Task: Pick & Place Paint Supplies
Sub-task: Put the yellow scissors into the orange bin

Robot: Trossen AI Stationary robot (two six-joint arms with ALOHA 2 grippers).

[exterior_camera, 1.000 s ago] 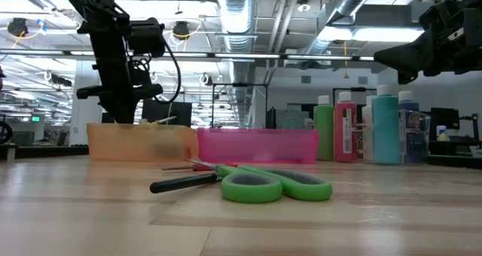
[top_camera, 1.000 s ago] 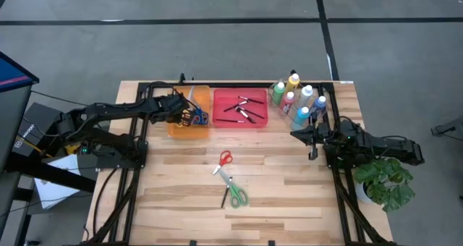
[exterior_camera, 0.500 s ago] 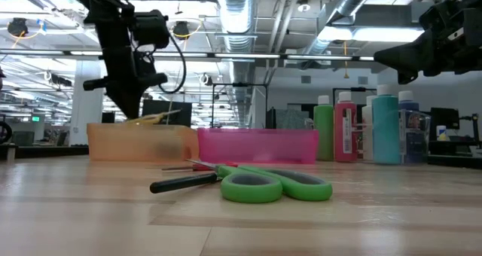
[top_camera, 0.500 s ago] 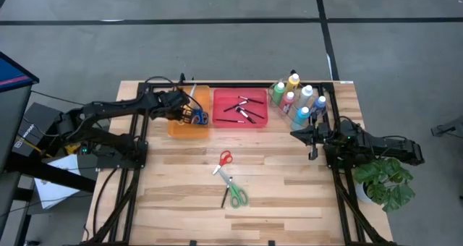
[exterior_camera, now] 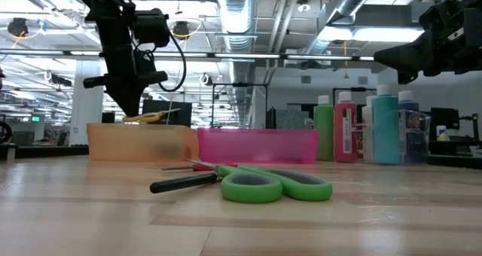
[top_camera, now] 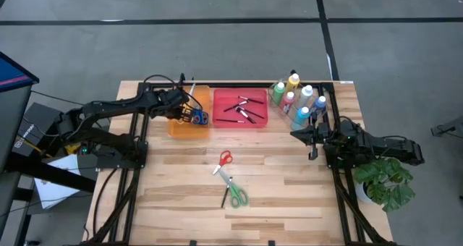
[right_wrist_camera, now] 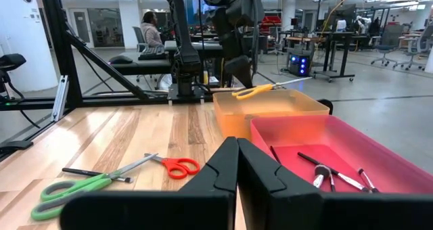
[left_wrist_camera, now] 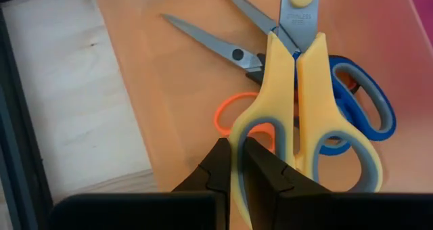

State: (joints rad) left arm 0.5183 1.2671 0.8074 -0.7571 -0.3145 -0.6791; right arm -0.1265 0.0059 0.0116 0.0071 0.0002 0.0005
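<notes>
Along the far edge of the table (top_camera: 181, 195) the sorting is looking mostly finished: the paint bottles (top_camera: 298, 100) are standing together in a clear holder at the far right, several dark-handled brushes (top_camera: 242, 108) are lying in the pink tray (top_camera: 221, 120), and blue and orange-handled scissors (left_wrist_camera: 352, 122) are lying in the orange bin (top_camera: 177, 129). Still waiting out on the open wood are the red scissors (top_camera: 223, 161), the green scissors (top_camera: 236, 193) just nearer the front, and one brush (exterior_camera: 184, 183) lying against them, so by my reckoning three pieces are left to place. Above the orange bin, the left gripper (top_camera: 187, 110) is pinching the yellow scissors (left_wrist_camera: 291, 115) by one handle loop, its jaws drawn almost together on the thin plastic, and in the low view the scissors are hanging level just over the bin's rim, not yet released. That pair seems to be at the point of being dropped in with the others. Over the right side of the table, the right gripper (top_camera: 297, 134) is waiting near the bottles with its fingers pressed fully together, carrying nothing.
</notes>
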